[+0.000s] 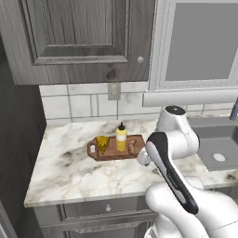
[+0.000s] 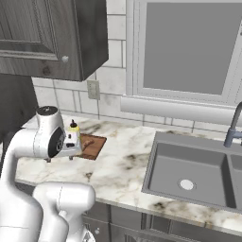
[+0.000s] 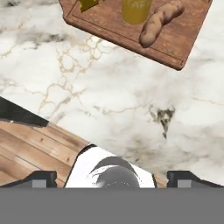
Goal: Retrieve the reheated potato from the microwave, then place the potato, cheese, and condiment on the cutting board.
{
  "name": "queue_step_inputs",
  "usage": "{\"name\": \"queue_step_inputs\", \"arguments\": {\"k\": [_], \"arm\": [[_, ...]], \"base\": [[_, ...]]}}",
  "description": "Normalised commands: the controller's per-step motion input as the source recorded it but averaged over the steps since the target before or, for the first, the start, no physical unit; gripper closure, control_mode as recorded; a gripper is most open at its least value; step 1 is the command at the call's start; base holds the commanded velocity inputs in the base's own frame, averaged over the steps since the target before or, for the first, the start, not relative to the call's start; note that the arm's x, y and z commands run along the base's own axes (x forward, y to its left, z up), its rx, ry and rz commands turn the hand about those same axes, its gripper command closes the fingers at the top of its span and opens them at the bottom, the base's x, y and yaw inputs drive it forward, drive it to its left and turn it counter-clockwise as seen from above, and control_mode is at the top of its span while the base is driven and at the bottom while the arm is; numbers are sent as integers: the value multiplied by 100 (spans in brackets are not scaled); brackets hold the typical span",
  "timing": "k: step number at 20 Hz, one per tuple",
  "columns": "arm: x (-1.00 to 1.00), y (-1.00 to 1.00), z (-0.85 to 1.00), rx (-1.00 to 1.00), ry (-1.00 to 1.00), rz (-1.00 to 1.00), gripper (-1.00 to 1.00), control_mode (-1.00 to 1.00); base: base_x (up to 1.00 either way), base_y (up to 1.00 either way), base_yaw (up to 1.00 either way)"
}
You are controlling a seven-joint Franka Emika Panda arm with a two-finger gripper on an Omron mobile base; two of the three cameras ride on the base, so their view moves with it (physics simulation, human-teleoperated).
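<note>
Board (image 1: 111, 151) holding potato (image 3: 159, 22), cheese (image 1: 102, 143), bottle (image 1: 121, 138); our gripper (image 3: 111, 177) open, empty, nearby: we judge a careless arm swing could topple the bottle

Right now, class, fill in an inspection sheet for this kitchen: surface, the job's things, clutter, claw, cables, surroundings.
Surface: marble counter.
Job's things: potato, cheese and condiment all on the cutting board.
Clutter: nothing seen.
Claw: claw over the counter near the board, holding nothing; open.
Cables: nothing seen.
Surroundings: sink, faucet, wall outlet, cabinets.
</note>
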Motion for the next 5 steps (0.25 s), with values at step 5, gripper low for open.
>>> {"name": "queue_step_inputs", "arguments": {"k": [5], "arm": [[-44, -21, 27, 0, 0, 0, -100, -100]], "base": [[0, 0, 0]]}}
